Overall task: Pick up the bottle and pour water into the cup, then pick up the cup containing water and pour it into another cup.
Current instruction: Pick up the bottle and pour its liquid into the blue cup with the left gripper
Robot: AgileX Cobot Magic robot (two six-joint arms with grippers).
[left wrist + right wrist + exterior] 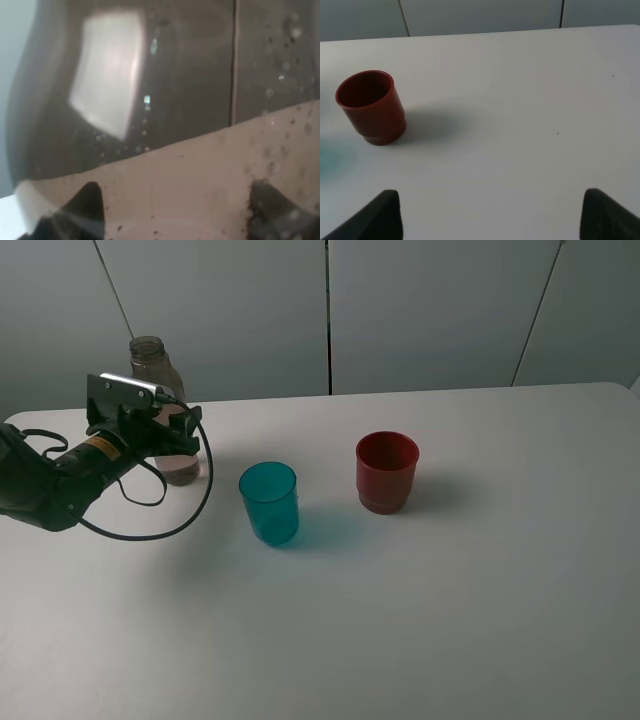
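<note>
Exterior high: left end effector (178,443) grips the tall clear brownish plastic bottle (150,358) near the desk's (450,620) far left corner; best to lift straight, then tip slowly over the translucent teal tumbler (269,503). Left wrist: bottle (175,125) wedged between fingers (87,205). Right wrist: right end effector (492,212) open.

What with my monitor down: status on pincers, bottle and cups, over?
Left pincer shut on bottle, upright. Right pincer open, apart from red cup. Teal cup between bottle and red cup; nothing blocking.
</note>
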